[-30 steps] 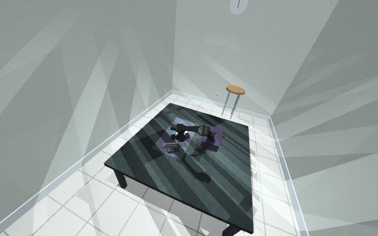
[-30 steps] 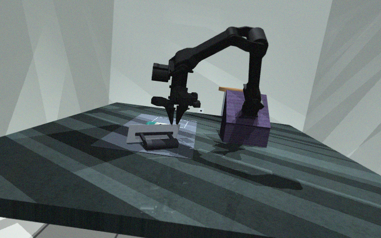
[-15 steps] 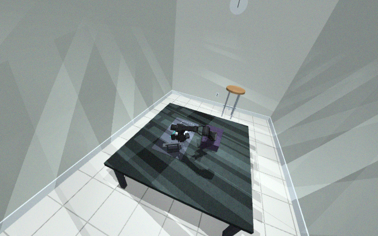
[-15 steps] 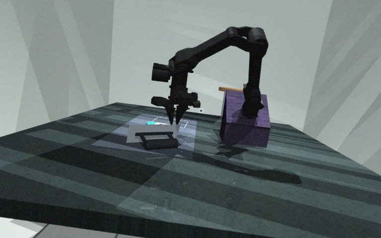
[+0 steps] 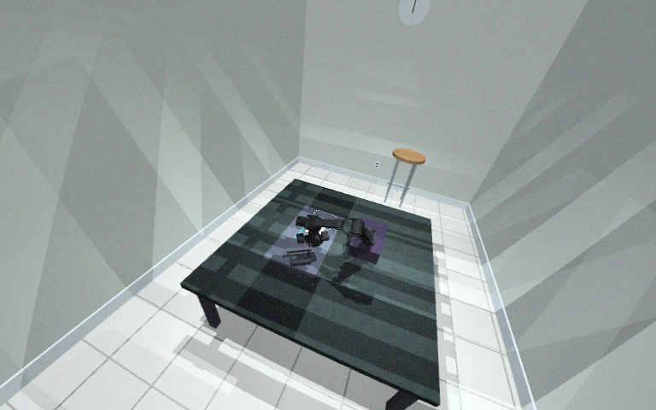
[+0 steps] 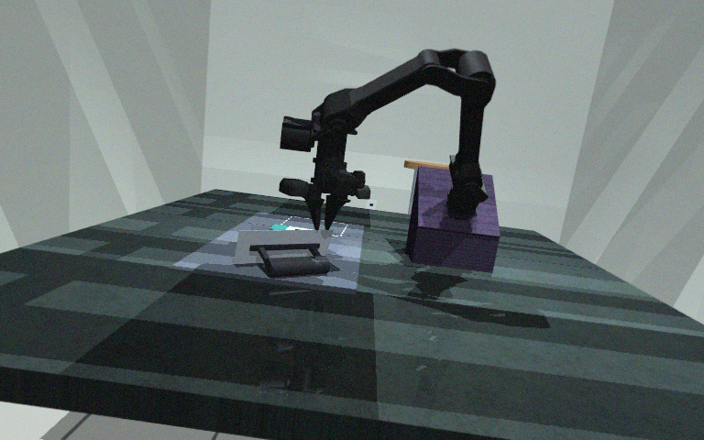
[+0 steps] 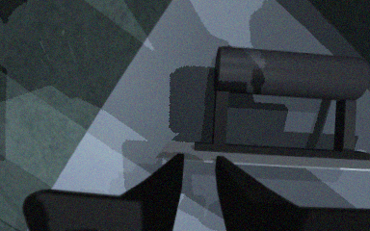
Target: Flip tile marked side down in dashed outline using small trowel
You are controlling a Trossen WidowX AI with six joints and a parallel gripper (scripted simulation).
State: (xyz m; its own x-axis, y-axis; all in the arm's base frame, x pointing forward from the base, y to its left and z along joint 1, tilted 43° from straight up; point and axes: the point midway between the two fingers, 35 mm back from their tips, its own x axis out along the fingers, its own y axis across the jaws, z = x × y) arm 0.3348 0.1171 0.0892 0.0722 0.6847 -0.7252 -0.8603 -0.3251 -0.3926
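The trowel stands on the mat, its grey plate upright on edge and its dark bar handle facing the exterior camera. In the wrist view, its plate edge runs across in front of the fingers. My gripper is slightly open and empty, pointing down at the plate's top edge near one end. Contact cannot be told. Behind the plate, a white piece with a teal part shows near the dashed outline. It is partly hidden, so the tile's marked side cannot be read.
The arm's base stands on a purple block beside the mat on the dark table. The arm arches over the gap between them. A wooden stool stands beyond the table.
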